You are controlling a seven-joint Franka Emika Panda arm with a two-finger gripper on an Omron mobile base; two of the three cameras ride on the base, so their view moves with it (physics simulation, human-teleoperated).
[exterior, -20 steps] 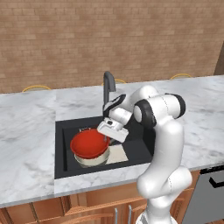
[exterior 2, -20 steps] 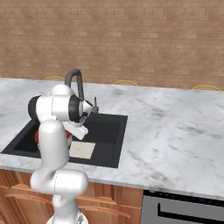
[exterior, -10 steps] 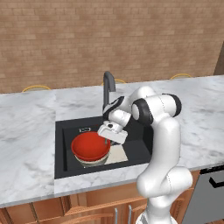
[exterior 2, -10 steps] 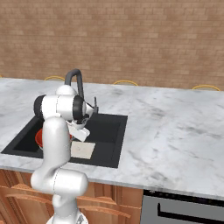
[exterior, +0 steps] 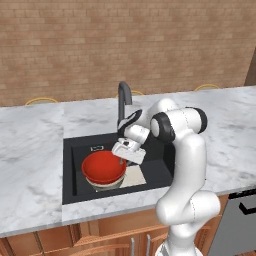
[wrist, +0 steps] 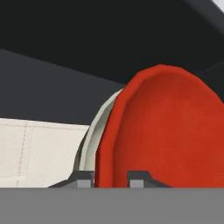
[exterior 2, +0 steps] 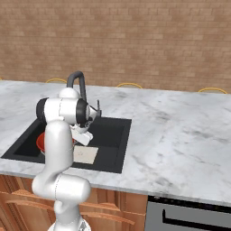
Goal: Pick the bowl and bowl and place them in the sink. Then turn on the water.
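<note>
A brick wall backs a long grey-veined marble counter, with wooden cabinet fronts below it. Toward the counter's left half the black sink is let into the top, its tall curved faucet rising from the back edge; no water runs from it.

In the left part of the basin, nearer its front edge, the red bowl sits nested over the cream bowl, whose pale rim peeks out beneath it. A pale mat lies on the basin floor just to their right.

At the red bowl's right rim is the gripper, its fingers partly open with the thin rim free between them; the hand view shows one dark tip on each side of the red wall.

Both bowls look stiff, light and glossy, so likely slippery and apt to chip if dropped on the hard basin. The rim is the sensible hold, one finger inside and one outside. To the right the counter runs on toward an oven front.
</note>
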